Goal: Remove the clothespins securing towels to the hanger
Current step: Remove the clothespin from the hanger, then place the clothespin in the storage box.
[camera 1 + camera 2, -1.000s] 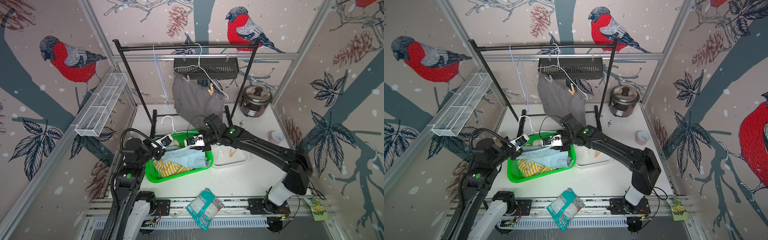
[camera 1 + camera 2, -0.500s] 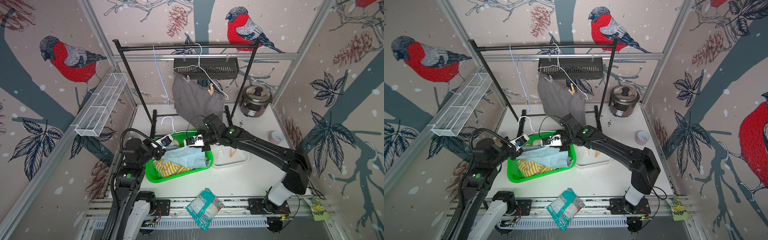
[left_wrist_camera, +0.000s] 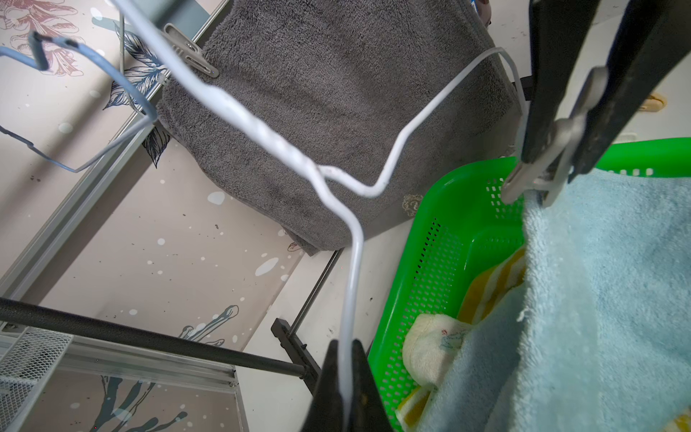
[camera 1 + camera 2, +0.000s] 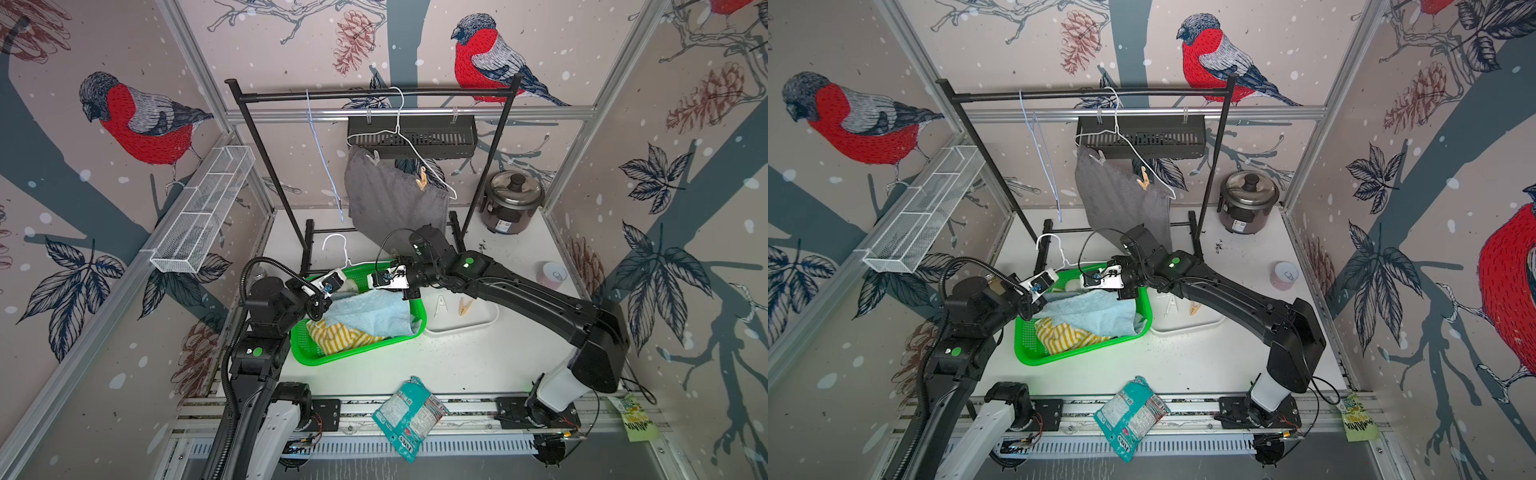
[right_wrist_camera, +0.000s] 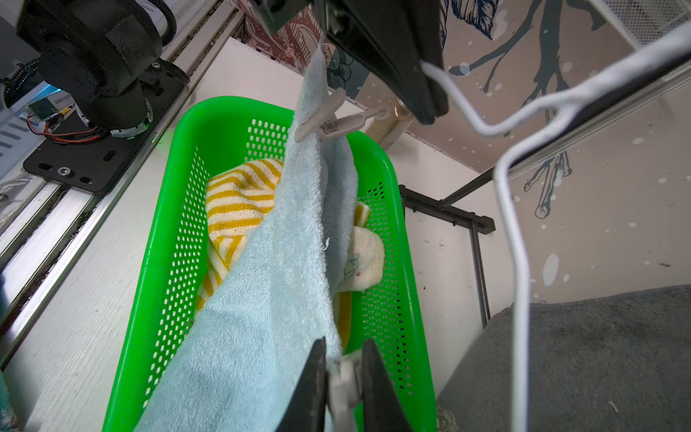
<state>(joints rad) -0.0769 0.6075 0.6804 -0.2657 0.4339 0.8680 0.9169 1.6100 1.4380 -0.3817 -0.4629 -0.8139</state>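
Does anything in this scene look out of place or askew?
A crumpled teal packet lies across the front rail, half off the table. The white hanger on the rack hangs tilted, so the grey towel droops lopsided.

counter (image 4: 457, 365): white, speckled with dark crumbs | centre-left: green basket (image 4: 316, 359) | just right of it: white tray (image 4: 478, 326) | upper right: cooker (image 4: 513, 203) | right edge: pink cup (image 4: 552, 274) | back: black rack feet (image 4: 308, 245) | lower edge: teal packet (image 4: 409, 415), lying over the rail
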